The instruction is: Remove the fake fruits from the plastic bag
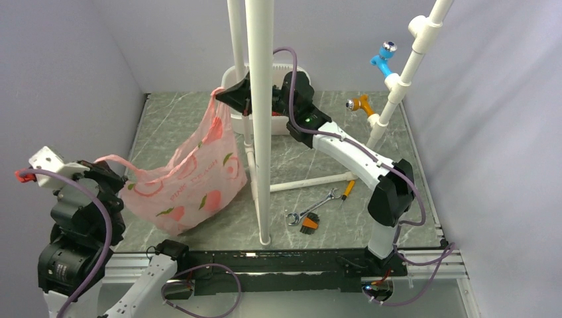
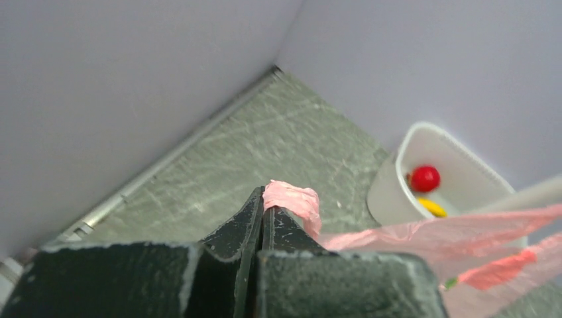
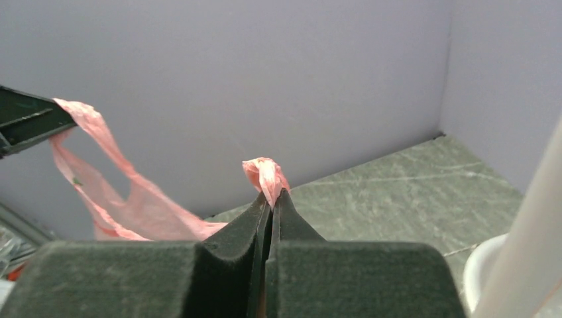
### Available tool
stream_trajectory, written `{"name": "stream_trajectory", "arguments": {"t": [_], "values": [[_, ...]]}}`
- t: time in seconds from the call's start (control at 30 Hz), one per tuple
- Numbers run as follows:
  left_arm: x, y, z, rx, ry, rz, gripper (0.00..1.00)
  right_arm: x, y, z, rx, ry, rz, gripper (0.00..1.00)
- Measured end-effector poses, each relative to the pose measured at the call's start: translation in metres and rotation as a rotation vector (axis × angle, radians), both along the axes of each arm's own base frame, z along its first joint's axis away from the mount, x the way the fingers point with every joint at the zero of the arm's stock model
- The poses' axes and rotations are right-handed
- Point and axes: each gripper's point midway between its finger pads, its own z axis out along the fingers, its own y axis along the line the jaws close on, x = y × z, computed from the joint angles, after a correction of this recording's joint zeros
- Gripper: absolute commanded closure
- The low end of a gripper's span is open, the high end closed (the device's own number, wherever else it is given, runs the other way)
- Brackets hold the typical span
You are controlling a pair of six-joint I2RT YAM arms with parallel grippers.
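Top cam, bag: plastic bag (image 1: 192, 175) hangs stretched betw. the two arms, its bottom sagging onto the table (image 1: 172, 119), left of the white pole (image 1: 260, 119).
Top cam, L grip: left gripper (image 1: 106, 165) sits near-left, jaws shut on one loop handle (image 1: 121, 162).
Top cam, R grip: right gripper (image 1: 228, 99) is at the back by the pole, shut on the other handle and holding it about as high.
Top cam, clutter: wrench (image 1: 307, 212) + orange-handled tool (image 1: 348, 189) lie on the right, well apart from the bag.
L wrist, grip: jaws fully closed, a pink wad of handle pinched at the tips and poking out past them.
L wrist, fruits: red round piece (image 2: 424, 179) + yellow banana (image 2: 432, 207) lie in the white tub (image 2: 464, 156), i.e. outside the bag.
L wrist, bag contents: can't tell if any fruit is left inside. The film is creased and the peach print confuses.
R wrist, grip: jaws closed tight on a twisted bit of handle. The other gripper shows far left w/ its own strap.
Step (judgement): bag is held by both handles, prob. to open or tip it toward the tub.
Doing it well: keep both pinches firm, since thin film slips. Move the arms together so the handles don't tear. Get the mouth below the bag's bottom and over the tub rim. Stay clear of the pole.
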Motion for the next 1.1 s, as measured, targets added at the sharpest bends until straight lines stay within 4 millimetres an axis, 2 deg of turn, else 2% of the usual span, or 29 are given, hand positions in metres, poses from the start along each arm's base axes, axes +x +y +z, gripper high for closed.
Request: {"name": "stream_trajectory", "arguments": {"t": [0.07, 0.23, 0.33, 0.4, 0.57, 0.63, 0.67, 0.77, 0.83, 0.9, 0.93, 1.0, 1.1], "values": [[-0.004, -0.008, -0.023, -0.029, 0.012, -0.054, 1.00, -0.009, -0.003, -0.021, -0.030, 0.029, 0.010, 0.96], [-0.028, -0.042, -0.087, -0.200, -0.004, -0.258, 1.00, -0.028, -0.025, -0.101, -0.161, 0.176, -0.010, 0.94], [-0.041, -0.064, -0.105, -0.288, -0.022, -0.384, 1.00, -0.040, -0.042, -0.134, -0.235, 0.267, -0.042, 0.91], [-0.051, -0.075, -0.114, -0.333, -0.009, -0.451, 1.00, -0.045, -0.056, -0.145, -0.276, 0.317, -0.085, 0.90], [-0.075, -0.089, -0.128, -0.394, 0.062, -0.535, 1.00, -0.055, -0.096, -0.149, -0.303, 0.376, -0.237, 0.86], [-0.083, -0.091, -0.134, -0.405, 0.094, -0.550, 1.00, -0.056, -0.113, -0.163, -0.313, 0.402, -0.309, 0.85], [-0.087, -0.091, -0.138, -0.414, 0.110, -0.547, 1.00, -0.057, -0.120, -0.176, -0.327, 0.423, -0.338, 0.85], [-0.096, -0.089, -0.152, -0.441, 0.151, -0.529, 1.00, -0.062, -0.134, -0.236, -0.418, 0.526, -0.388, 0.81], [-0.099, -0.089, -0.158, -0.454, 0.158, -0.525, 1.00, -0.069, -0.135, -0.278, -0.496, 0.611, -0.373, 0.78], [-0.099, -0.092, -0.164, -0.460, 0.179, -0.535, 1.00, -0.076, -0.132, -0.304, -0.553, 0.668, -0.343, 0.71], [-0.097, -0.094, -0.167, -0.463, 0.193, -0.542, 1.00, -0.079, -0.132, -0.312, -0.575, 0.688, -0.330, 0.66], [-0.097, -0.100, -0.174, -0.470, 0.223, -0.562, 1.00, -0.083, -0.135, -0.316, -0.596, 0.702, -0.327, 0.54], [-0.098, -0.105, -0.175, -0.474, 0.234, -0.591, 0.98, -0.087, -0.139, -0.299, -0.588, 0.669, -0.322, 0.37]]}}
